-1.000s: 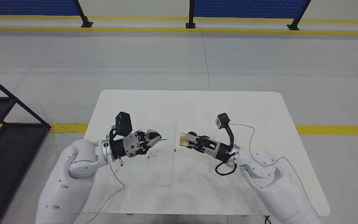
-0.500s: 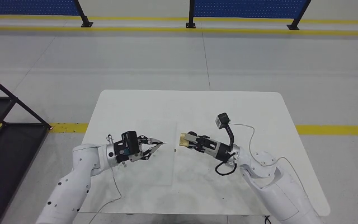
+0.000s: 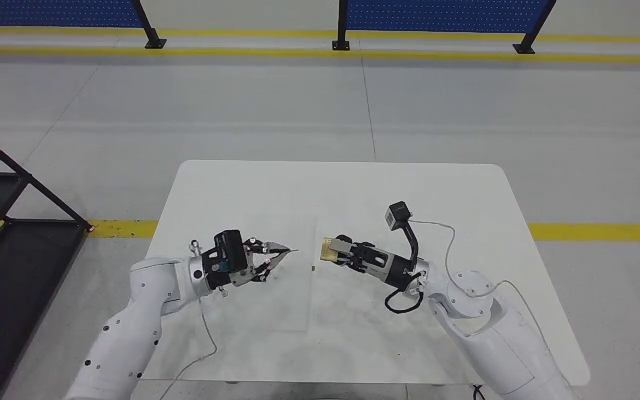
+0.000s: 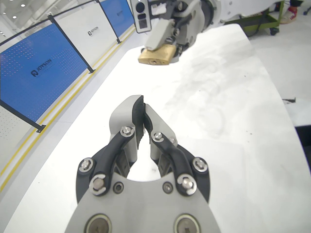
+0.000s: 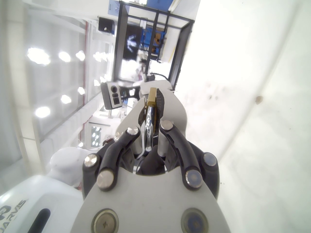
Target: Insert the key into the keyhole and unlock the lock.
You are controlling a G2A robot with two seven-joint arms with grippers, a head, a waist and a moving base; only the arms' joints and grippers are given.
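On a white table (image 3: 450,200) with rounded corners and a smooth, faintly scuffed top, two arms face each other near the middle. Around it lies a pale grey floor (image 3: 300,110) crossed by yellow lines (image 3: 585,231), with blue perforated panels (image 3: 440,12) on black feet along the far side. The right pincer (image 4: 167,47) is clamped on the lock (image 4: 156,56), a small brass padlock with a flat, round-edged body and a shiny steel shackle. It is held well above the table with its keyhole end turned toward the other arm. The left pincer (image 4: 143,101) is closed, its ribbed black pads pressed on the key (image 3: 283,253), which the top view shows as a thin metal sliver poking from the tips toward the lock. Key and lock are near each other but apart, with bare table between them. Both pincers have grey metal fingers, black links and round bolt heads.
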